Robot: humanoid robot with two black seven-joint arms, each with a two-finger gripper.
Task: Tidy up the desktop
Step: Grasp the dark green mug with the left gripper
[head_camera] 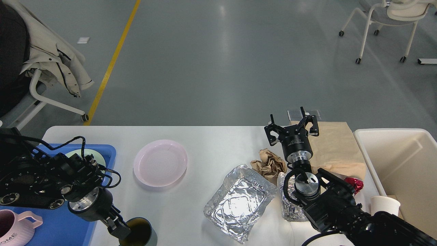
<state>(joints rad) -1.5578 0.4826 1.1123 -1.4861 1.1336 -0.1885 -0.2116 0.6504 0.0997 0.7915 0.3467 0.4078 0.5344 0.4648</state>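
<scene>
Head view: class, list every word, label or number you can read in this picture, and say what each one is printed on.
"OME": on the pink mug at the bottom left; any earlier letters are cut off by the picture's edge.
Small white print on the right pincer's black body: too small to read.
No other text shows on the desktop or the things on it.

Floor (239,61): smooth grey, glossy, with soft pale reflections of overhead light in vertical streaks near top centre. Yellow line (111,63) painted on it, running diagonally from top centre-left down toward the table's far left corner. Small white square (83,40) on floor left of the line. Left edge: white-framed chair on castors (44,99), cream jacket (51,51) draped over it. Top right: second white chair on castors (385,24), pale seat. Flat pale bar (426,61) on the floor at right edge.
</scene>
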